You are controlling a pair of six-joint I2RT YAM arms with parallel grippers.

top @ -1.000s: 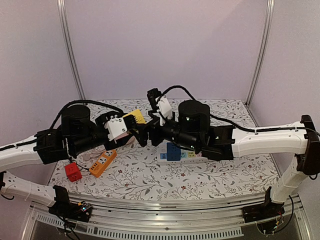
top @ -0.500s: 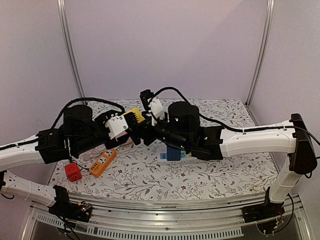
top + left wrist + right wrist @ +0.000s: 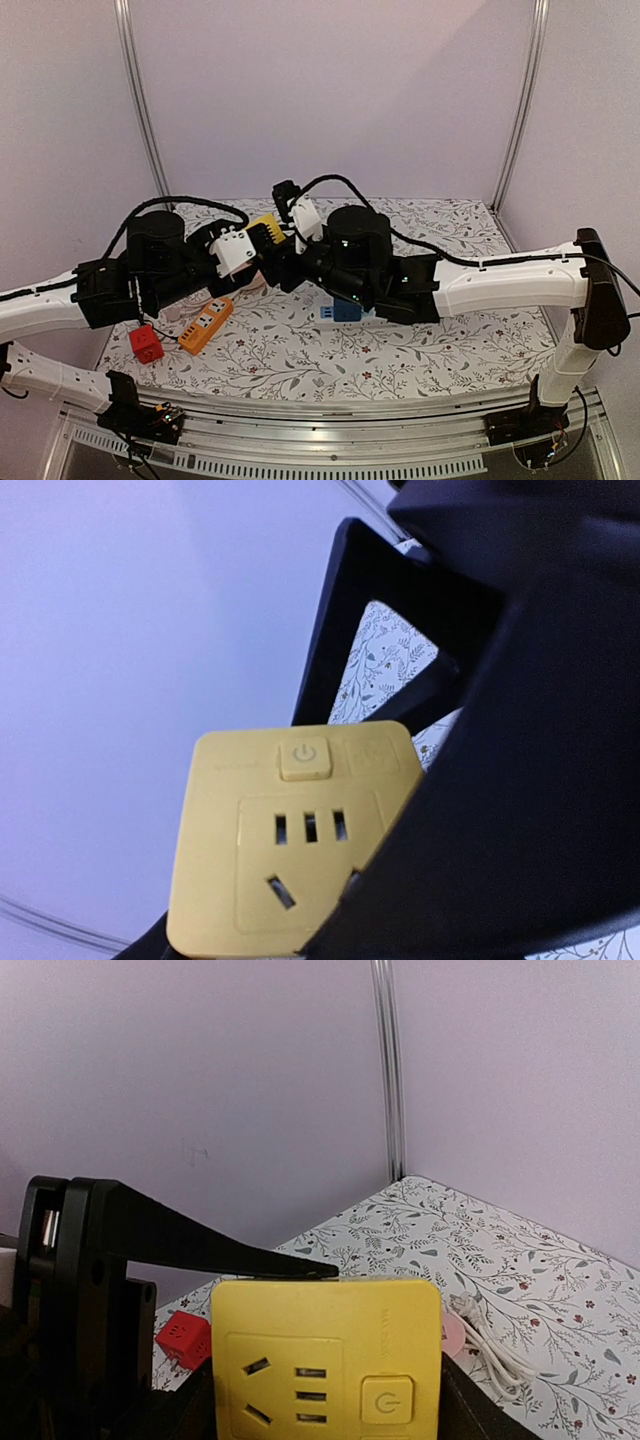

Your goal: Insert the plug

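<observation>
Desk (image 3: pixel 420 350): floral-print cover; an orange power strip (image 3: pixel 205 325), a red cube (image 3: pixel 146 343) and a blue block (image 3: pixel 346 308) lie on it.
Room: plain lilac walls (image 3: pixel 330 90), metal corner posts (image 3: pixel 140 100).
Yellow socket (image 3: pixel 266 228): raised above the desk, clamped in my left fingers (image 3: pixel 180 1245).
Right fingers (image 3: pixel 180 1410): either side of the socket; I cannot tell whether they grip it.

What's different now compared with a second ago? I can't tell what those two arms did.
The right gripper swung left toward the left gripper, and its jaws narrowed around the square yellow plastic socket block; whether it grips yet is unclear. The left gripper kept holding that block up; the orange power strip and red cube adapter stayed put.
</observation>
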